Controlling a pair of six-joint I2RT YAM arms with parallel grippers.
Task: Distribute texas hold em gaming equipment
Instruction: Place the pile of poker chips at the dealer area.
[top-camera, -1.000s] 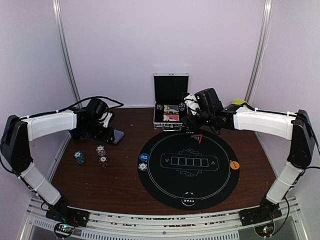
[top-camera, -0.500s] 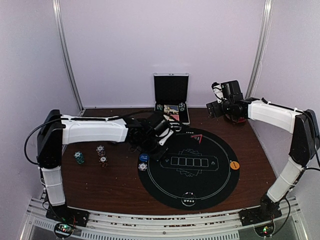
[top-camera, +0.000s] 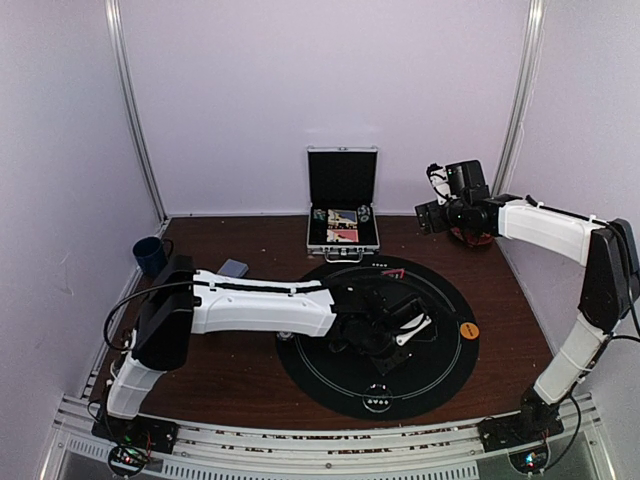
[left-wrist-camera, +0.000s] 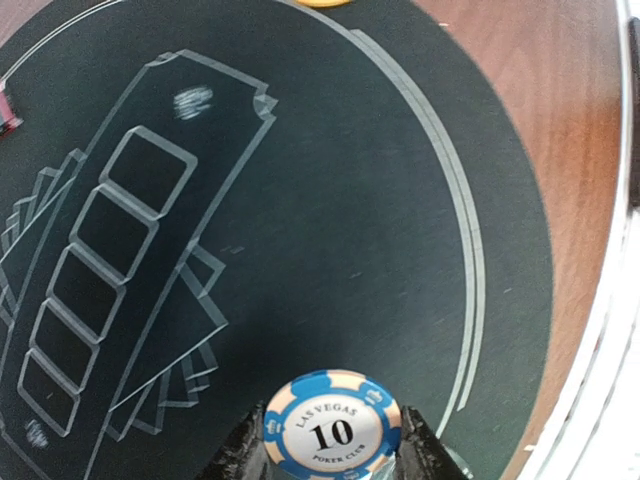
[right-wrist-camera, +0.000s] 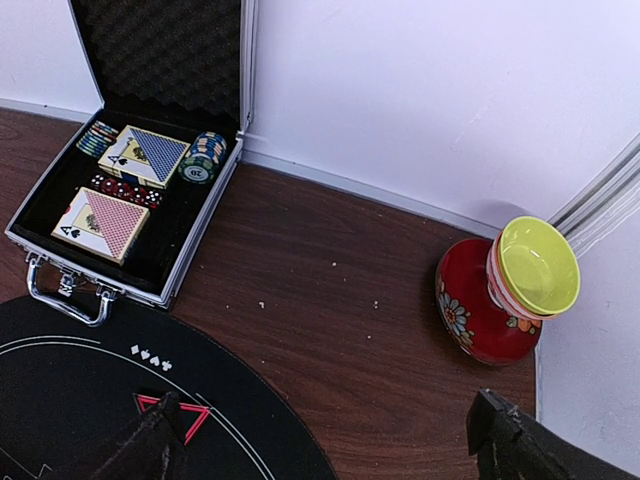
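Observation:
A blue-and-peach poker chip (left-wrist-camera: 332, 428) marked 10 sits face-up between the fingers of my left gripper (left-wrist-camera: 332, 445), which is shut on it. That gripper (top-camera: 404, 335) hangs low over the right half of the round black mat (top-camera: 440, 290). An orange button (top-camera: 468, 330) lies at the mat's right rim. A grey-blue card deck (top-camera: 233, 268) rests on the table to the left. My right gripper (right-wrist-camera: 325, 450) is open and holds nothing; it hovers at the back right (top-camera: 428, 215), beside the case. More chips (right-wrist-camera: 203, 157) and two card decks (right-wrist-camera: 100, 221) lie in the case.
The open silver case (top-camera: 343, 243) stands at the back centre. A dark blue mug (top-camera: 150, 255) sits at the far left. A red plate with a stack of bowls on it, the top one yellow-green, stands in the back right corner. My left arm (top-camera: 260, 305) spans the table's left half.
My left arm has swung from the left side across the mat to its right half, carrying the chip. The right arm left the case and now holds still at the back right.

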